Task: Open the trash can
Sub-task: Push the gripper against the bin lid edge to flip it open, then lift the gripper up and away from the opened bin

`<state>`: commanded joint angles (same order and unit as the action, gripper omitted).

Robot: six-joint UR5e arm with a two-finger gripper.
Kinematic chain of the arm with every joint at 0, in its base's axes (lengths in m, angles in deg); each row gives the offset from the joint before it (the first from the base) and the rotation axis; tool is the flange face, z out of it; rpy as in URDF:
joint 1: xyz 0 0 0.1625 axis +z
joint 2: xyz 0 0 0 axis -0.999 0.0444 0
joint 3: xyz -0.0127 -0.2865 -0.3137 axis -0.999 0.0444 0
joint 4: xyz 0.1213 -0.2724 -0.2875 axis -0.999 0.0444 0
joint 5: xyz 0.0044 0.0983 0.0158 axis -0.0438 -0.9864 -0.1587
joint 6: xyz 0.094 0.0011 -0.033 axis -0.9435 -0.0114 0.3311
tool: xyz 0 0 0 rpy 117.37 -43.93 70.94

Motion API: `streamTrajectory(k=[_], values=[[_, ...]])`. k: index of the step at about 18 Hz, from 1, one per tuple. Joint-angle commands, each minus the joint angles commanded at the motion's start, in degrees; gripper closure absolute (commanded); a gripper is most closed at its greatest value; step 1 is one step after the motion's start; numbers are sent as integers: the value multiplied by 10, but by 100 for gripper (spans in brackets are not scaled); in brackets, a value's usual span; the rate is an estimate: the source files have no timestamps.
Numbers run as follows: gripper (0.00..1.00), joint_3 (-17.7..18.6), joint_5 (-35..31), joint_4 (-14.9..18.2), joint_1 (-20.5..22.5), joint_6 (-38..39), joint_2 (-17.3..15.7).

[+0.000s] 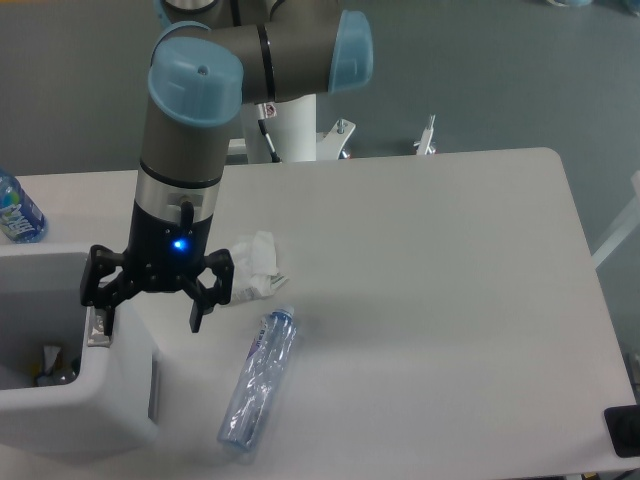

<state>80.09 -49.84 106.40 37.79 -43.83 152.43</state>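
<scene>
The trash can [70, 410] is a big white boxy bin at the lower left corner of the table. Its top stands open: a dark hollow [30, 320] shows where the lid was, with bits of rubbish [48, 364] at the bottom. My gripper [148, 322] points down at a slant over the bin's right edge, fingers spread wide and holding nothing. Its left fingertip [99, 318] rests on the grey button strip [97, 332] at the rim. The right fingertip [198, 318] hangs outside the bin above the table.
A crumpled white tissue [256, 267] lies just right of the gripper. A clear plastic bottle [258, 378] lies on its side in front of it. A blue-labelled bottle [14, 208] stands at the far left edge. A black object [622, 431] sits at the bottom right corner.
</scene>
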Motion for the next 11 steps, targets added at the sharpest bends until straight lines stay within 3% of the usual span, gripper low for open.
streamTrajectory(k=[4,9,11], values=[[0,-44,-31,-33,39,-9,-15],[0,-48,-158,-13,66,-104,-36],[0,-50,-193,24,74,-138,-38]])
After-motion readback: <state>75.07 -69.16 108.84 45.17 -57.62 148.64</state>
